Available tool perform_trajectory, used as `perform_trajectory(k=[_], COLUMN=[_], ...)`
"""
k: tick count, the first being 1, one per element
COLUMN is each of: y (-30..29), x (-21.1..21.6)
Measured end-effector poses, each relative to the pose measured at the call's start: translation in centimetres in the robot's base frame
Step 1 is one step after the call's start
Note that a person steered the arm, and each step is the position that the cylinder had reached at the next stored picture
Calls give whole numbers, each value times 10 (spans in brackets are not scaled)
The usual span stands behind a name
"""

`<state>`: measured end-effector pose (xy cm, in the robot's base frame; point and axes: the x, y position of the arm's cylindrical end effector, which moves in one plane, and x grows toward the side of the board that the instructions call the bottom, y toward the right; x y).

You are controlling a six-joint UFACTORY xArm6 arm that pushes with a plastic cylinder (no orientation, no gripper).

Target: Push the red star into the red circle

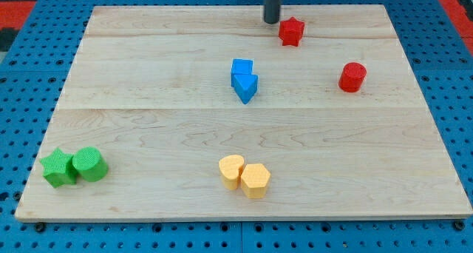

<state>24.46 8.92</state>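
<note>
Clearly, the task is not yet completed. At the view's bottom left two green blocks [74, 166] are seen, touching each other; further right two yellow blocks [244, 176] and, above them, two blue blocks [243, 78]. The tip [272, 21] is placed just beside the red star [291, 31], on its left, near the view's top; no fingers exist to be closed. The red circle [352, 77] is found well apart, lower right, so the push is still needed.

Only a short stretch of the arm showed: a straight, dark grey cylindrical rod, smooth and matte, without visible markings, cables or screws. My tip [272, 21] ended blunt and round, the same colour throughout.
</note>
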Motion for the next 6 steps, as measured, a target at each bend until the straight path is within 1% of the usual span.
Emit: perform_trajectory(k=[1,2,3,4,5,6], y=[30,25,-24,-3,51,68], x=[88,101,70,56,69,73])
